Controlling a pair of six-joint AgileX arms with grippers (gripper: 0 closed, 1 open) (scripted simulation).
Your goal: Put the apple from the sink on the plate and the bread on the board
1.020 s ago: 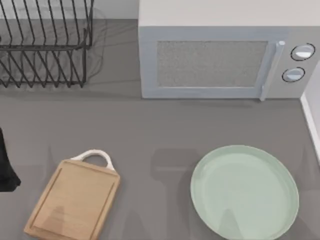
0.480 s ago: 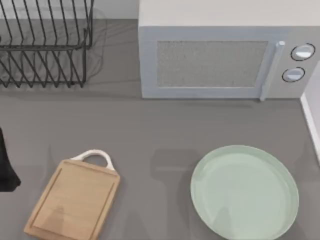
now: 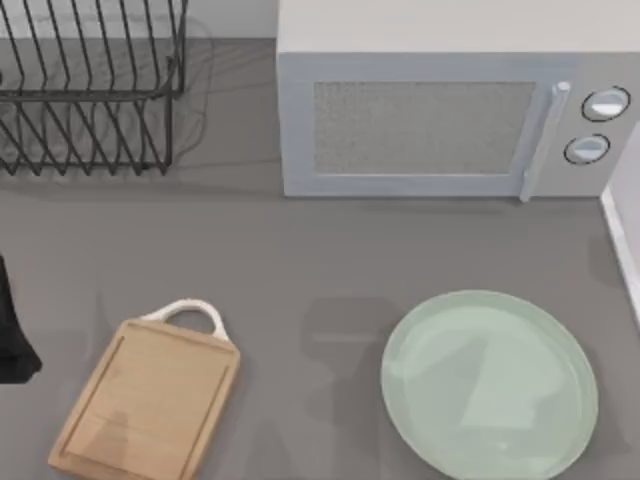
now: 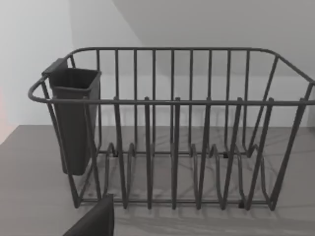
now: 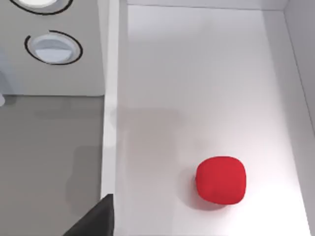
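The red apple [image 5: 221, 180] lies on the white floor of the sink [image 5: 162, 73], seen from above in the right wrist view. A dark piece of my right gripper [image 5: 94, 220] shows over the sink's rim, short of the apple and apart from it. The mint-green plate [image 3: 400, 340] sits bare at the table's front right. At the front left the wooden board [image 3: 150, 400] lies with nothing on it, its white loop handle pointing to the back. My left arm [image 3: 10, 330] rests at the far left edge. The bread is out of view.
A grey microwave [image 3: 420, 130] stands at the back, its dials [image 5: 53, 46] next to the sink. A black wire dish rack [image 3: 90, 90] with a dark cutlery cup [image 4: 74, 118] fills the back left. The sink's white rim [image 3: 622, 235] borders the right.
The shadow lying on the plate has shifted from its front part toward its middle and right. The left arm, board and plate have not moved.
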